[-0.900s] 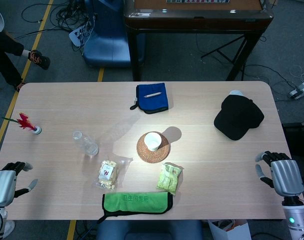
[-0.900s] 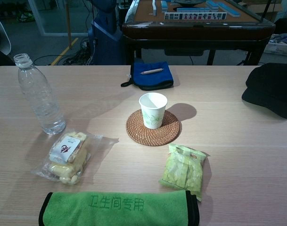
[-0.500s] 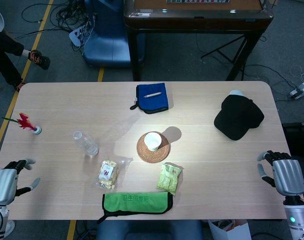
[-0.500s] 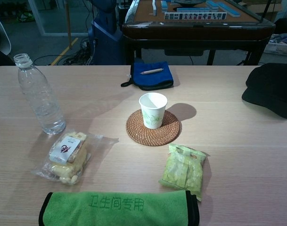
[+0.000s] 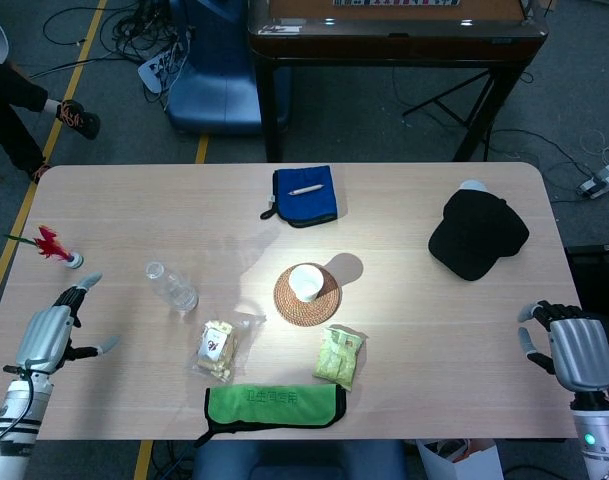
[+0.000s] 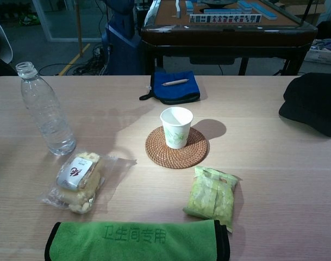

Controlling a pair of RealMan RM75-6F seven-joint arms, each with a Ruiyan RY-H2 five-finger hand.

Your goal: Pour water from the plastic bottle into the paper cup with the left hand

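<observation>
A clear plastic bottle [image 5: 171, 286] [image 6: 44, 111] stands upright and uncapped on the left part of the table. The white paper cup [image 5: 305, 282] [image 6: 176, 126] sits on a round woven coaster [image 5: 308, 295] [image 6: 176, 148] mid-table. My left hand [image 5: 52, 330] hovers over the table's left edge, fingers spread, holding nothing, well left of the bottle. My right hand [image 5: 572, 347] hangs off the table's right edge, fingers apart and empty. Neither hand shows in the chest view.
A snack bag [image 5: 217, 347] lies just below the bottle, a green packet [image 5: 338, 357] below the coaster, a green towel [image 5: 274, 405] at the front edge. A blue pouch with a pen [image 5: 305, 194], a black cap [image 5: 477, 233] and a small red flower [image 5: 52, 245] lie farther off.
My left hand has moved forward from the front left corner over the table's left edge, toward the bottle. The right hand has hardly moved.
</observation>
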